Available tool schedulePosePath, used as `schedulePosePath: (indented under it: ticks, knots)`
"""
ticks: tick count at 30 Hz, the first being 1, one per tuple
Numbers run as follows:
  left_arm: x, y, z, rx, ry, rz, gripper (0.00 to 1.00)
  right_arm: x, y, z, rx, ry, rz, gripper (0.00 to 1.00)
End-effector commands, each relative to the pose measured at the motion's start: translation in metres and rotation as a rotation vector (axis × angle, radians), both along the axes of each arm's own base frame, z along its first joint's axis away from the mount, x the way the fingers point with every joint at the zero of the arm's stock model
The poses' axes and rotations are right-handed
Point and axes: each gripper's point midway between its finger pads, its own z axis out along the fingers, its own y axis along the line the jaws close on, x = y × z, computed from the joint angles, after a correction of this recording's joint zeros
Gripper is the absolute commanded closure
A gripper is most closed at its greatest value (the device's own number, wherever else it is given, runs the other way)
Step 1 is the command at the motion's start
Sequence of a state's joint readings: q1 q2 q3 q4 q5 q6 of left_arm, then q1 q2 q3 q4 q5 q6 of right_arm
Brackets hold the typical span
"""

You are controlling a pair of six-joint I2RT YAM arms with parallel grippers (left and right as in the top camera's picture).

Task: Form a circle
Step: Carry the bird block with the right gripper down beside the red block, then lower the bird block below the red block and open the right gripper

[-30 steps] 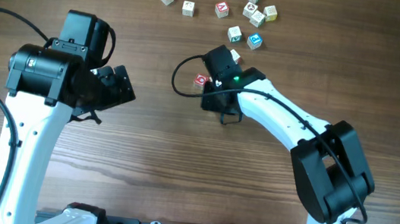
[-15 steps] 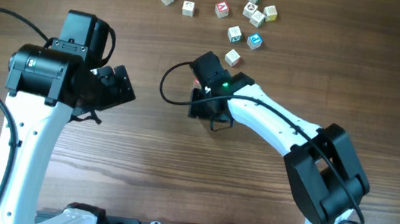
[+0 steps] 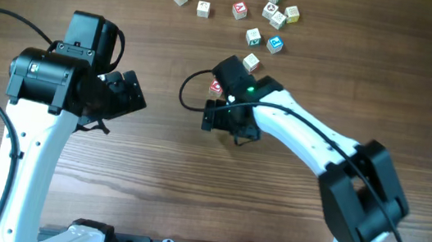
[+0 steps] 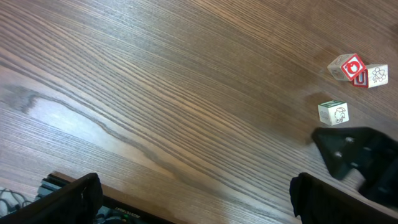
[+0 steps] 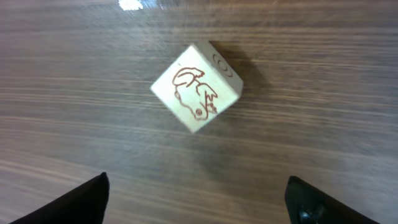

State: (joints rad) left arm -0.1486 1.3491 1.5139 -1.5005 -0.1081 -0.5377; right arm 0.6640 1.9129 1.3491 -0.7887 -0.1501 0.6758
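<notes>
two dark fingers (image 5: pixel 81 202) of the right gripper (image 5: pixel 198 190) sit at the lower corners of the right wrist view, spread wide and holding nothing. between and above them a pale cube (image 5: pixel 196 87) with a red-brown line drawing on top lies on the wooden table (image 5: pixel 336 124), turned diagonal to the frame and touching neither finger. the left gripper (image 4: pixel 196 186) is spread just as wide and grips nothing, its tips at the lower corners of the left wrist view. the circle (image 4: pixel 360 76) is no ring yet, only a small cluster at the upper right of that view: a red-faced cube (image 4: pixel 352 65) touches a white-faced cube (image 4: pixel 377 74), and a green-topped cube (image 4: pixel 333 113) sits just below, apart from the pair. a dark part of the right arm (image 4: pixel 364 162) lies just below that cube. from overhead, the right arm reaches from the lower right to just right of centre, the left arm (image 3: pixel 39 83) stands well apart at the left, and a loose scatter of lettered cubes (image 3: pixel 272 14) lies along the top centre.
</notes>
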Motion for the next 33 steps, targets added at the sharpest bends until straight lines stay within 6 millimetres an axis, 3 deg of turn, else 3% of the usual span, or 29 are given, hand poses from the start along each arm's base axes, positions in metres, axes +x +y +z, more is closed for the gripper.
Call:
schedulePosePath:
  ticks: [1, 7, 13, 20, 23, 28, 33]
  knots:
    - [0.0, 0.003, 0.003, 0.011, -0.012, 0.02, 0.0, 0.0, 0.0, 0.035, 0.05, -0.058, 0.018, 0.0]
    - [0.0, 0.003, 0.003, 0.011, -0.012, 0.02, 0.0, -0.004, -0.003, 0.044, 0.053, -0.06, 0.014, 0.0]
    - [0.0, 0.003, 0.003, 0.011, -0.012, 0.02, 0.0, -0.006, -0.006, 0.042, 0.067, 0.025, -0.239, 0.0]
    - [0.0, 0.003, 0.003, 0.011, -0.012, 0.02, 0.0, -0.003, -0.008, 0.042, 0.063, 0.025, -0.309, 0.0]
    - [0.0, 0.003, 0.003, 0.011, -0.012, 0.02, 0.0, 0.002, -0.015, 0.041, 0.041, 0.021, -0.432, 0.0]
    - [0.0, 0.003, 0.003, 0.011, -0.012, 0.02, 0.0, -0.009, -0.031, 0.036, 0.017, 0.152, -0.877, 0.0]
    - [0.0, 0.003, 0.003, 0.011, -0.012, 0.02, 0.0, -0.012, -0.033, 0.035, 0.007, 0.168, -0.902, 0.0]
